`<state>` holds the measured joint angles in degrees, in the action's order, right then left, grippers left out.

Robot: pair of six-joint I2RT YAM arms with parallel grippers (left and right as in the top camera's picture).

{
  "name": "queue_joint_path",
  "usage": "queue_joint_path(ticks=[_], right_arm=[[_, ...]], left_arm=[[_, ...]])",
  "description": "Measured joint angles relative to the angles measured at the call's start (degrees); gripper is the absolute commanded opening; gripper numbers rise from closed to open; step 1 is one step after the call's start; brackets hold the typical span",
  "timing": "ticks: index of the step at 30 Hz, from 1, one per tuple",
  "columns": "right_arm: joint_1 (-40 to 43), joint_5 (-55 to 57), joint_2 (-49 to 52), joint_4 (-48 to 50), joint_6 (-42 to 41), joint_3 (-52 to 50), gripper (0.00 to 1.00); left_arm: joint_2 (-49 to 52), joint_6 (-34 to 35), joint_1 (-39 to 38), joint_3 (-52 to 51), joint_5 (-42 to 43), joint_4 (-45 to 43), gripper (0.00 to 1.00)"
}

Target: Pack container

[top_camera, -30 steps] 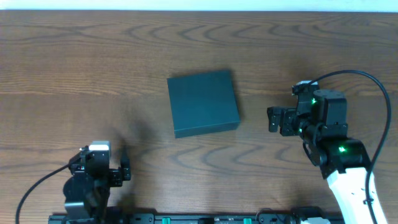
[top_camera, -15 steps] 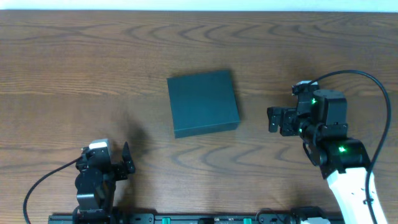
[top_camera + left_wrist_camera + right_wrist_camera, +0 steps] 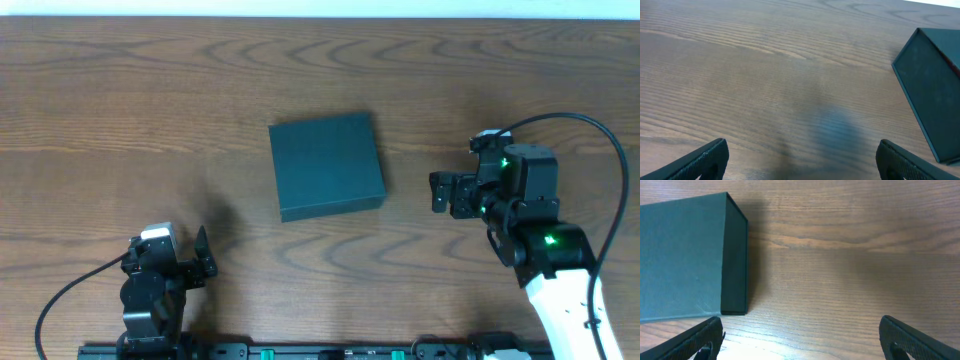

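The container (image 3: 326, 164) is a dark teal square box, lid closed, lying flat at the middle of the wooden table. It also shows at the right edge of the left wrist view (image 3: 935, 85) and at the left of the right wrist view (image 3: 687, 255). My left gripper (image 3: 190, 262) is open and empty near the front left edge, well short of the box; its fingertips frame bare wood in the left wrist view (image 3: 800, 167). My right gripper (image 3: 438, 192) is open and empty, just right of the box, its jaws over bare wood (image 3: 800, 340).
The wooden table (image 3: 150, 110) carries nothing else in view. A pale strip runs along its far edge (image 3: 320, 8). A black rail (image 3: 320, 352) with the arm bases lies along the front edge. A black cable (image 3: 600, 150) loops off the right arm.
The left arm has shifted slightly and turned its gripper a little to the left near the front edge. The right arm and the container have not moved.
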<state>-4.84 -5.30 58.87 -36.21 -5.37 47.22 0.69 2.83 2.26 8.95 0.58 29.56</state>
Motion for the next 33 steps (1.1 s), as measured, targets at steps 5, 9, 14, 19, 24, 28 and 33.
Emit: queue_joint_path(ticks=[5, 9, 14, 19, 24, 28, 33], right_arm=[[0.0, 0.0, 0.0, 0.0, 0.0, 0.0, 0.99], [0.0, 0.0, 0.0, 0.0, 0.0, 0.0, 0.99], [0.0, 0.0, 0.0, 0.0, 0.0, 0.0, 0.99], [-0.3, 0.0, -6.4, -1.8, 0.0, -0.1, 0.99], [-0.4, 0.0, -21.8, -2.4, 0.0, -0.1, 0.99], [-0.4, 0.0, -31.6, -2.5, 0.0, -0.1, 0.99], [-0.4, 2.9, -39.6, -3.7, 0.5, -0.1, 0.99]], left_arm=[[0.0, 0.0, 0.0, 0.0, 0.0, 0.0, 0.95], [0.0, 0.0, 0.0, 0.0, 0.0, 0.0, 0.95], [0.0, 0.0, 0.0, 0.0, 0.0, 0.0, 0.95], [0.0, 0.0, 0.0, 0.0, 0.0, 0.0, 0.95], [0.0, 0.0, 0.0, 0.0, -0.2, 0.0, 0.95], [0.0, 0.0, 0.0, 0.0, -0.2, 0.0, 0.95], [0.0, 0.0, 0.0, 0.0, -0.2, 0.0, 0.95]])
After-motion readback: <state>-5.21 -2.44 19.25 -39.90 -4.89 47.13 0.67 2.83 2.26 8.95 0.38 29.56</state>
